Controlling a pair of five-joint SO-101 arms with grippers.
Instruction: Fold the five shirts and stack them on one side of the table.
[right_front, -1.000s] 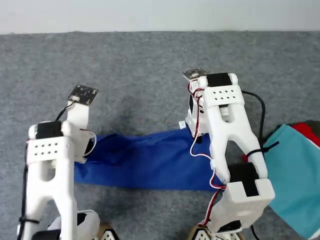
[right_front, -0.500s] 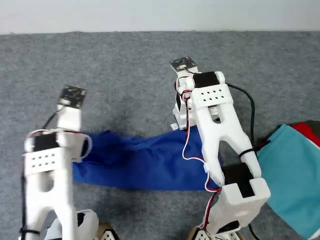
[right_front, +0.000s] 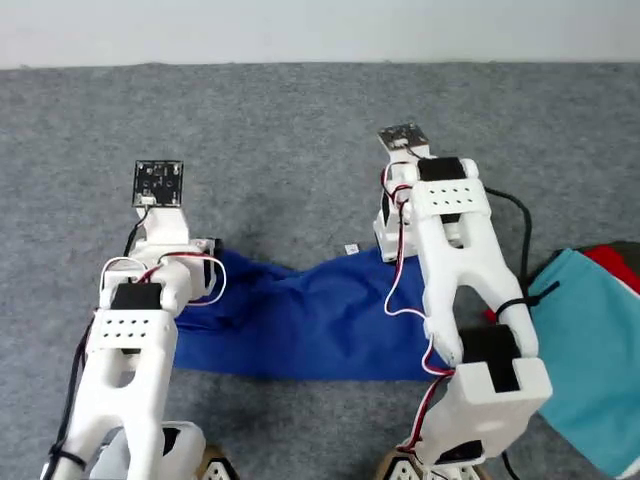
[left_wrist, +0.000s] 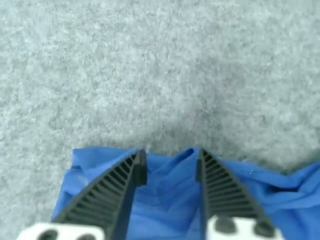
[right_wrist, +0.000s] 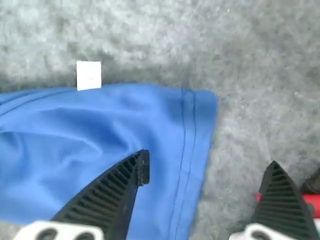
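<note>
Blue shirt (right_front: 300, 320) lies in long strip across table (right_front: 300, 130), between arms. Left gripper (left_wrist: 170, 160) jaws apart, straddling far edge at one end. Right gripper (right_wrist: 209, 165) gaping over other hem. Best pinch both corners level, lift together, cloth taut.

L tool (left_wrist: 170, 160) slid inward, bunching blue shirt (right_front: 300, 320); R tool (right_wrist: 208, 164) swung back
</note>
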